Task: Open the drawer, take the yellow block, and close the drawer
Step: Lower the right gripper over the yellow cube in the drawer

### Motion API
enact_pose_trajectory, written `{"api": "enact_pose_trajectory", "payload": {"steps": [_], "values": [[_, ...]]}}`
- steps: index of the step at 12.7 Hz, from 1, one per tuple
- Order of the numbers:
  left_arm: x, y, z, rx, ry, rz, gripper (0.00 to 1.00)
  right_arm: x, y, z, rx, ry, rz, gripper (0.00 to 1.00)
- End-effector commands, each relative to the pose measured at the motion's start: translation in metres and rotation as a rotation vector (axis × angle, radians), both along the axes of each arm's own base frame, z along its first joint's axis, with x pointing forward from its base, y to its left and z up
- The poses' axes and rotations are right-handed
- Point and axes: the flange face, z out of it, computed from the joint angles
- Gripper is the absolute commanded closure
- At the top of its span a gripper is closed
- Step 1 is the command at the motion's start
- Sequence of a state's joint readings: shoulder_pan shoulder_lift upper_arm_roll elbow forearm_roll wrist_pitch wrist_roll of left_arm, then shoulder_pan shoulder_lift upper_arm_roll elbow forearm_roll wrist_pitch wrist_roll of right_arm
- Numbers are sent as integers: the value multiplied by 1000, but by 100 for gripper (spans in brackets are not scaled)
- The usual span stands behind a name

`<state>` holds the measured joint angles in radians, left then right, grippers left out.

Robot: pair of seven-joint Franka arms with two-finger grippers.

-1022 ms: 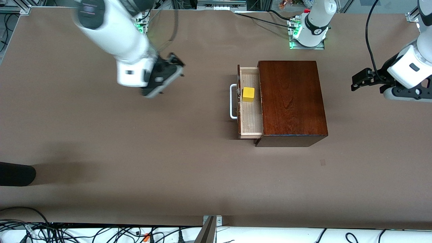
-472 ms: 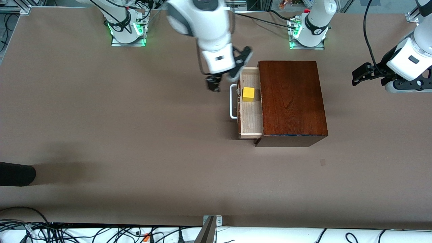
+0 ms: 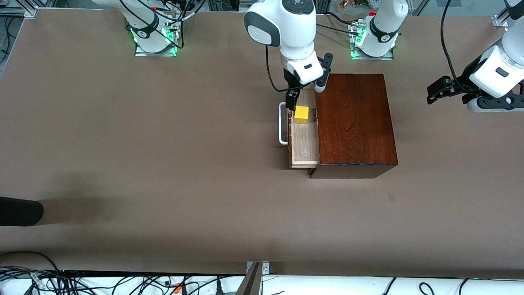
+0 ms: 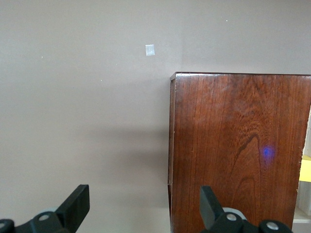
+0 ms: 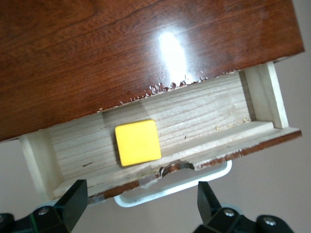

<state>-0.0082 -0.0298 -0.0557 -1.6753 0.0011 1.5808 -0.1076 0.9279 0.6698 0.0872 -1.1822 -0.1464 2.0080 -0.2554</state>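
**Hovering over the open drawer, jaws apart**

Looking from the front camera's edge inward, you had a dark rounded object (image 3: 18,211) poking in over the bare brown table (image 3: 163,164) at the right arm's end, well apart from everything else. Farther in stood the reddish-brown wooden box (image 3: 354,123), and beside it, toward the right arm's end, its drawer (image 3: 305,143) was pulled partway out, showing you its pale wood floor. The white U-shaped handle (image 3: 282,123) sat on the drawer's dark front. Your yellow block (image 3: 301,114) lay inside the drawer, in the part farther from the front camera, resting on the floor just beside the drawer front; the right wrist view showed you the block (image 5: 138,142) flat on the pale wood, with chipped wood along the front's edge next to it.

Your right gripper (image 3: 303,96) hung over that farther end of the drawer, just above the block, with its jaws spread wide and nothing between them. One finger (image 3: 291,100) was over the drawer front near the handle. No contact with the block was visible.

Your left gripper (image 3: 438,93) waited in the air off the box's other end, toward the left arm's end of the table, jaws likewise wide apart and empty; its wrist view looked down on the box's top (image 4: 233,150).
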Motion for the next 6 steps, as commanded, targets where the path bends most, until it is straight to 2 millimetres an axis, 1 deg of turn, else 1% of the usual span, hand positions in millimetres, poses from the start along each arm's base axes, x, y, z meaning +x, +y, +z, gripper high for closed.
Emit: {"api": "enact_pose_trajectory", "payload": {"steps": [1,3,4,6], "values": [[-4,1,6,9,-2,5,0,0,11,-20,-30,-18,101,0],[-4,1,6,9,-2,5,0,0,12,-32,-65,-37,149,0],[-4,0,6,8,-2,5,0,1,13,-41,-71,-35,151,0],[-5,0,7,8,-2,5,0,0,19,-56,-58,-41,159,0]]}}
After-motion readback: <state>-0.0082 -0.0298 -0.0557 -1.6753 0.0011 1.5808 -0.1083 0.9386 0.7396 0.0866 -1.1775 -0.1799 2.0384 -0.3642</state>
